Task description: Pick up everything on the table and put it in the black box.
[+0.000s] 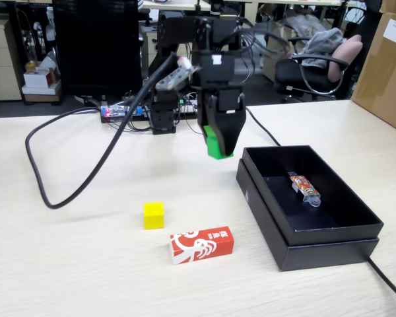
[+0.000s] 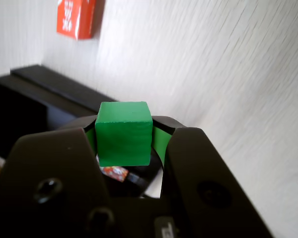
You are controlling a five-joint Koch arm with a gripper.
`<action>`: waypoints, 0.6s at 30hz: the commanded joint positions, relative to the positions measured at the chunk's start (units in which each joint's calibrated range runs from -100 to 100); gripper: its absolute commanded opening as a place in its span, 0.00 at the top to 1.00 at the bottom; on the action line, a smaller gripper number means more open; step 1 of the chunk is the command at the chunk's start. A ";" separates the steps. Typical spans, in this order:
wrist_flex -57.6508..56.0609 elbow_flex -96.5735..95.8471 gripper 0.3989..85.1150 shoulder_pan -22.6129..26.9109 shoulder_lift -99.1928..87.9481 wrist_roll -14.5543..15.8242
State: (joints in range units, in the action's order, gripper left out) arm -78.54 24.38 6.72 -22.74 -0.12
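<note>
My gripper [image 1: 220, 149] hangs above the table, shut on the green cube [image 1: 217, 146], a little left of the black box's [image 1: 277, 214] far left corner. In the wrist view the green cube [image 2: 124, 133] is pinched between the two black jaws of the gripper [image 2: 125, 136], with the black box [image 2: 25, 101] behind it at left. The yellow cube [image 1: 154, 215] rests on the table [image 1: 66, 251] in front of the arm. The red carton [image 1: 201, 244] with white swirls lies just in front of it, and the red carton [image 2: 77, 17] also shows at the wrist view's top.
An orange-patterned packet [image 1: 304, 187] lies inside the box. A thick black cable [image 1: 86, 178] loops across the table's left half, and another cable [image 1: 389, 287] runs past the box's near right corner. A circuit board [image 1: 122, 111] sits behind the arm base.
</note>
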 commanded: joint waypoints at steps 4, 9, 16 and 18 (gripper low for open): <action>-1.42 4.36 0.94 5.27 -5.55 1.51; -1.42 13.24 0.94 8.74 5.35 3.27; -1.16 21.13 0.94 9.04 16.14 3.52; -0.90 22.13 0.94 9.04 18.09 3.52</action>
State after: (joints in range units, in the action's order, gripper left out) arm -80.02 42.01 15.60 -3.74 3.49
